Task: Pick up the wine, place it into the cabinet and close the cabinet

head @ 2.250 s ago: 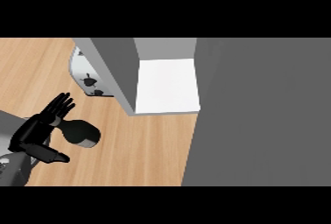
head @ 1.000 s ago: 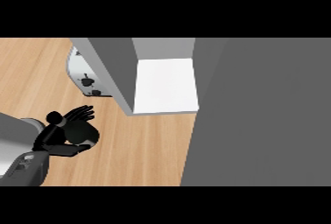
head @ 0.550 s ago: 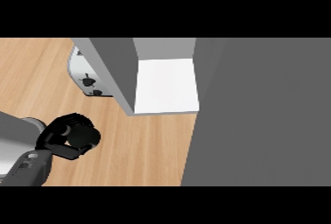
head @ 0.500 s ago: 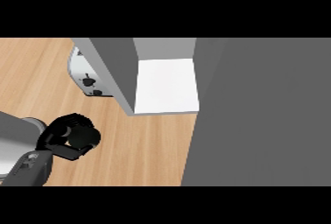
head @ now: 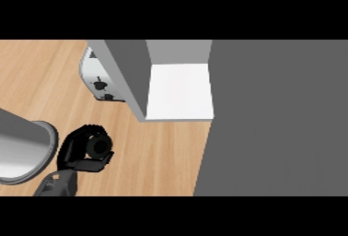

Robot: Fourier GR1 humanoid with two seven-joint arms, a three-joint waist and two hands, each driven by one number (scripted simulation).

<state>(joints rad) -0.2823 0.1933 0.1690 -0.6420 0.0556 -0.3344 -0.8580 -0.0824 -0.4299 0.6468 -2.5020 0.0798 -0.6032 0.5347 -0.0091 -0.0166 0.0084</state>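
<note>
The wine bottle (head: 100,145) shows from above as a black round shape standing on the wooden counter (head: 163,156) at the lower left. My left hand (head: 76,154) is curled round it, fingers over its far side and thumb beneath, hiding most of it. The grey cabinet (head: 129,69) stands open up and to the right of the bottle, and its white shelf (head: 180,92) is bare. Its dark grey door (head: 279,115) fills the right side of the view. My right hand does not show.
A silver appliance with black knobs (head: 98,78) stands against the cabinet's left wall, just beyond the bottle. A large grey rounded arm part (head: 20,147) fills the left edge beside the hand. Bare wood lies between the bottle and the door.
My left hand, open with straight fingers beside the bottle earlier, has swung over it and curled its fingers round it. The bottle, cabinet and door have stayed put.
</note>
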